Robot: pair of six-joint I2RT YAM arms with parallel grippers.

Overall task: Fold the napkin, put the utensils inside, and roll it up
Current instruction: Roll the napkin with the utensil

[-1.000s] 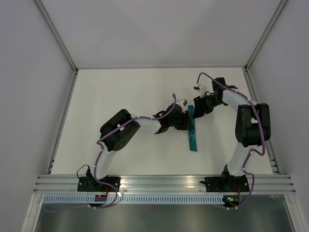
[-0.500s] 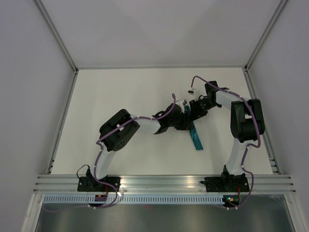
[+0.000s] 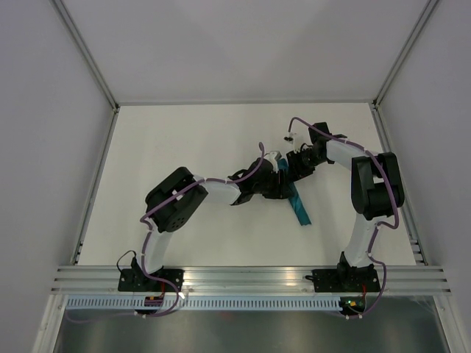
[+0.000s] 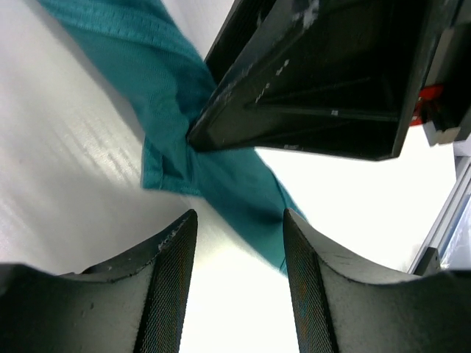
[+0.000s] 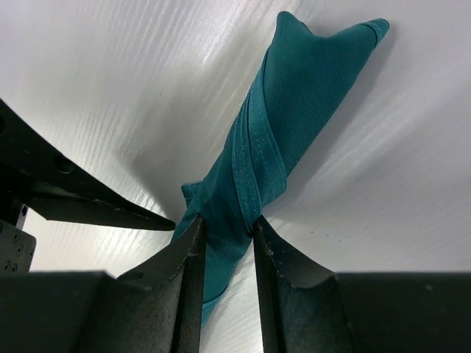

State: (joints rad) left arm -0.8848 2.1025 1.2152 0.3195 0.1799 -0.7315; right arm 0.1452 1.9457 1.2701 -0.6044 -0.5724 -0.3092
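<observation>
Napkin [image 5: 280, 125] rolled, right tool [image 5: 226, 224] pinching it, left tool [image 4: 239, 215] spread, jaws unclear from overhead

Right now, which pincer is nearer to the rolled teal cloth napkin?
Right. The right pincer pinches the rolled teal cloth napkin between its fingers, near one end; the left pincer hangs open, the cloth just off its fingertips, ungripped.

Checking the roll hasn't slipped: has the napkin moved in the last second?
Yes. The napkin has swung: its near end went right, toward the right arm's base, so it now lies slanted.
</observation>
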